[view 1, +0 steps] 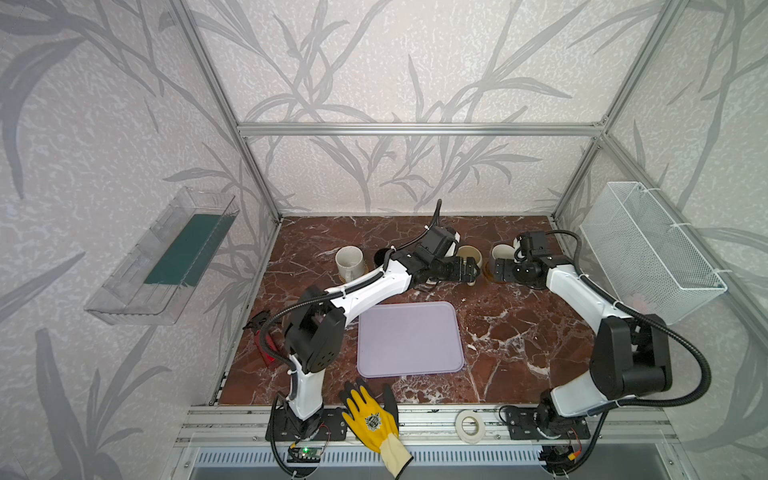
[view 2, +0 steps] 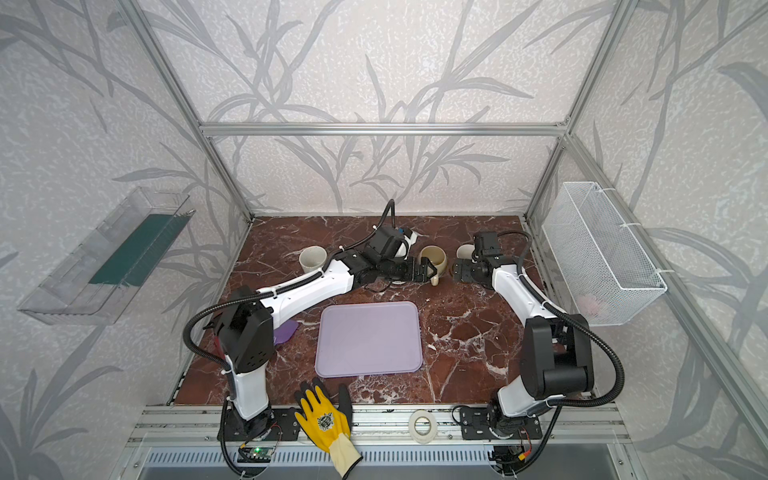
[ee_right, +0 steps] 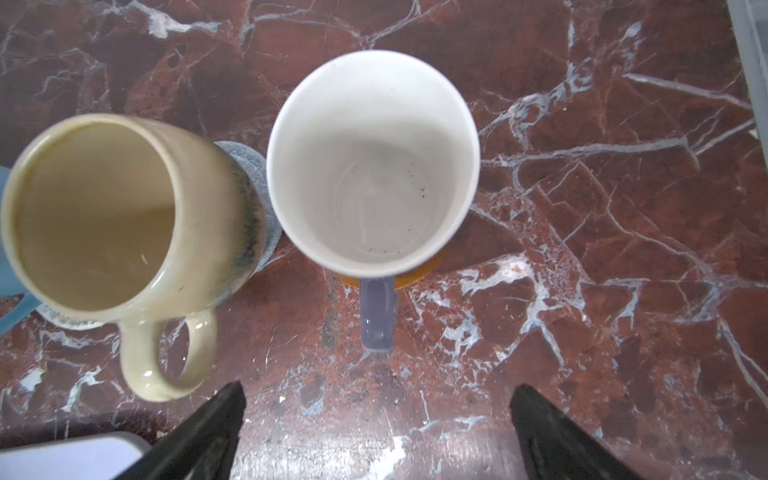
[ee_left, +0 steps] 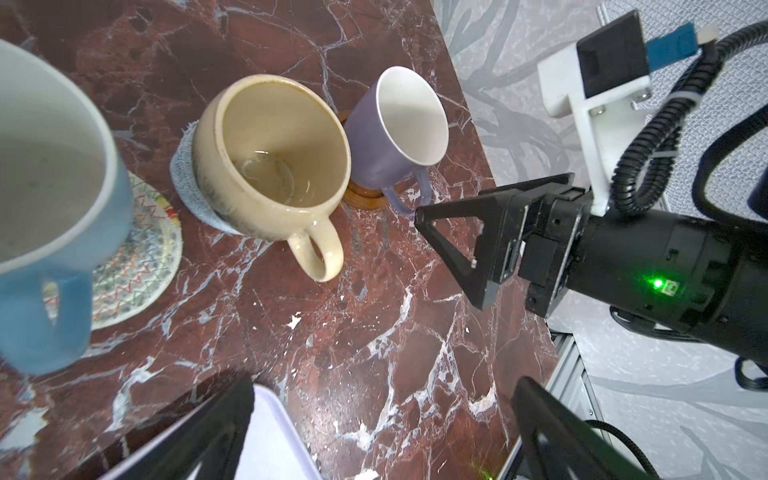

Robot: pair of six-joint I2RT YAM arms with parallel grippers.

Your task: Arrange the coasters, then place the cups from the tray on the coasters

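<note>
The lavender tray lies bare mid-table in both top views. Along the back stand a white cup and a black cup, half hidden by my left arm. In the left wrist view a light blue cup sits on a cream rope coaster. The cream-yellow cup rests on a grey-blue coaster, and the lavender cup on an orange coaster. My right gripper is open, just in front of the lavender cup's handle and apart from it. My left gripper is open over bare marble.
A yellow glove and a white tape roll lie on the front rail. A wire basket hangs on the right wall, a clear bin on the left. A purple spatula lies beside my left arm's elbow.
</note>
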